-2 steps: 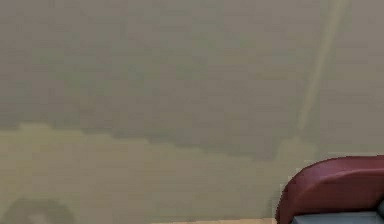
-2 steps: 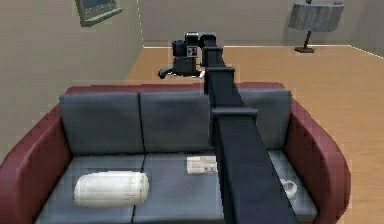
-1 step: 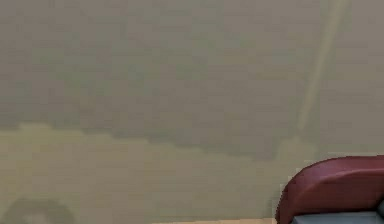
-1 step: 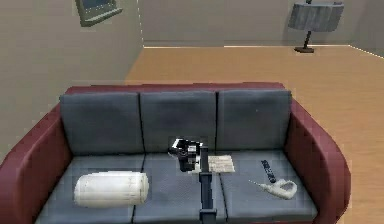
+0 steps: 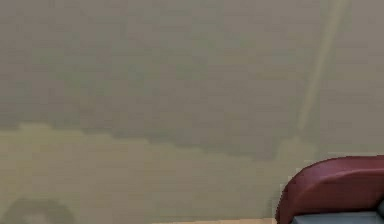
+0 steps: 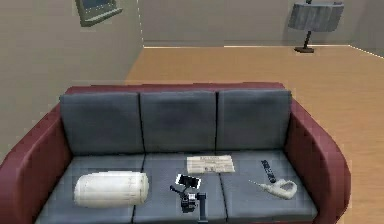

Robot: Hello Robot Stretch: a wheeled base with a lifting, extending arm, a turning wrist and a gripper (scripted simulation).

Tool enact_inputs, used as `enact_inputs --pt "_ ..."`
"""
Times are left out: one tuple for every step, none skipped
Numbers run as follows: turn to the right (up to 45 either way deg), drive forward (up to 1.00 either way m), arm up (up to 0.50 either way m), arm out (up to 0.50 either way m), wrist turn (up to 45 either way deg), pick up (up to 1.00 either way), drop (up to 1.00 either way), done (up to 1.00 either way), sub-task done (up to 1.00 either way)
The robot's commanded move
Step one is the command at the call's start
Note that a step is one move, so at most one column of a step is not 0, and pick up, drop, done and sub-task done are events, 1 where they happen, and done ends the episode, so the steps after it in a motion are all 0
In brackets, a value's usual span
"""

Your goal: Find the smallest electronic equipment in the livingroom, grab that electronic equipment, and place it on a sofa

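A sofa (image 6: 315,150) with a dark red frame and grey cushions spans the arm side view; its red arm (image 5: 335,190) also shows at the forward view's lower right. On the middle seat lies a small white-edged flat device with a dark face, like a phone (image 6: 187,182). Just below it a dark shape with thin prongs rises from the bottom edge, which I take for my gripper (image 6: 196,205). I cannot tell whether it holds anything. A dark slim remote-like thing (image 6: 267,168) lies on the right seat.
A white cylindrical cushion (image 6: 110,188) lies on the left seat, a folded paper (image 6: 210,163) on the middle seat, and a white handled object (image 6: 276,187) on the right seat. Behind the sofa are wooden floor, a lamp (image 6: 315,18) and a framed thing (image 6: 98,10). A plain wall (image 5: 180,80) stands close ahead.
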Motion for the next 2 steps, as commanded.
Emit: enact_inputs --pt "0.0 0.0 0.0 0.0 0.0 0.0 1.0 0.0 0.0" --pt "0.0 0.0 0.1 0.0 0.0 0.0 0.0 0.0 0.0"
